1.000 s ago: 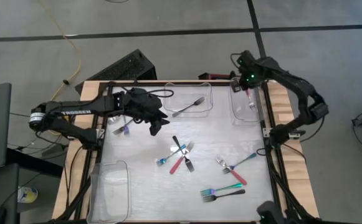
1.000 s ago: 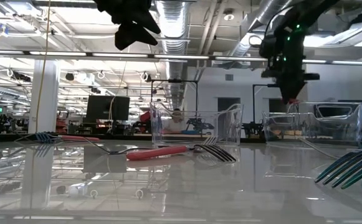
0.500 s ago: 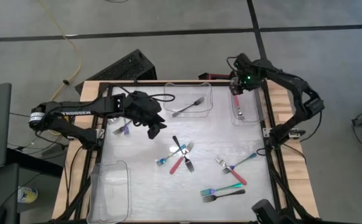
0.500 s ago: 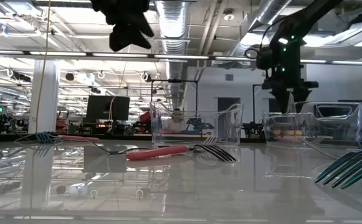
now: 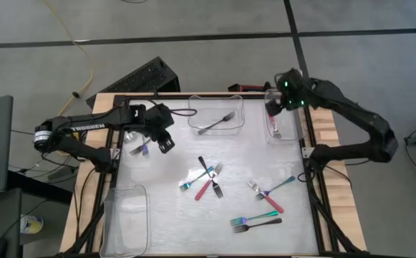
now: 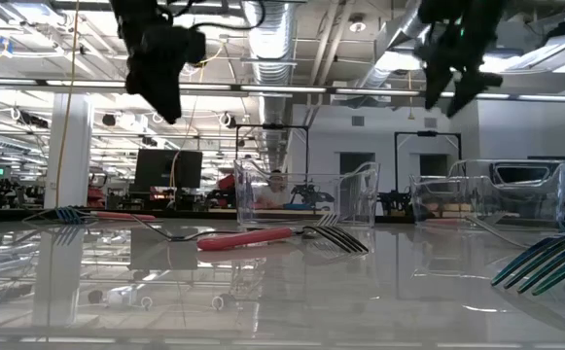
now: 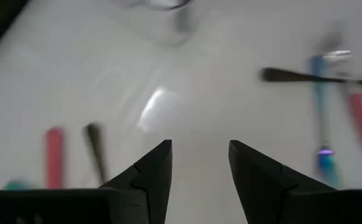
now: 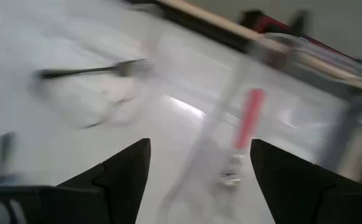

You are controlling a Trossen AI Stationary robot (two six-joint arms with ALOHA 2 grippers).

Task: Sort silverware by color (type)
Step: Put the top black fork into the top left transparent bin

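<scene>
My right gripper [image 5: 272,109] [image 8: 199,155] hangs open above a clear bin [image 5: 283,137] at the far right. A red-handled fork [image 5: 275,123] [image 8: 249,118] lies flat on that bin's floor. My left gripper [image 5: 166,145] [image 7: 199,155] is open over bare table at the far left, tipped down, with nothing between its fingers. A black fork [image 5: 218,122] lies in the middle far bin [image 5: 193,115]. Black, teal and red forks [image 5: 206,179] lie crossed mid-table. More forks lie at the right [image 5: 268,193], the near side [image 5: 254,222] and the left [image 5: 142,149].
A third clear bin [image 5: 111,215] stands at the near left corner. A black frame rail [image 5: 309,143] runs along the table's right edge beside the right bin. Bare table lies between the left gripper and the crossed forks.
My right gripper has opened and let go of the red fork, which now lies in the far right bin, and has risen clear of the bin. My left gripper has gone toward the table's left edge, sunk a little and tipped further down.
</scene>
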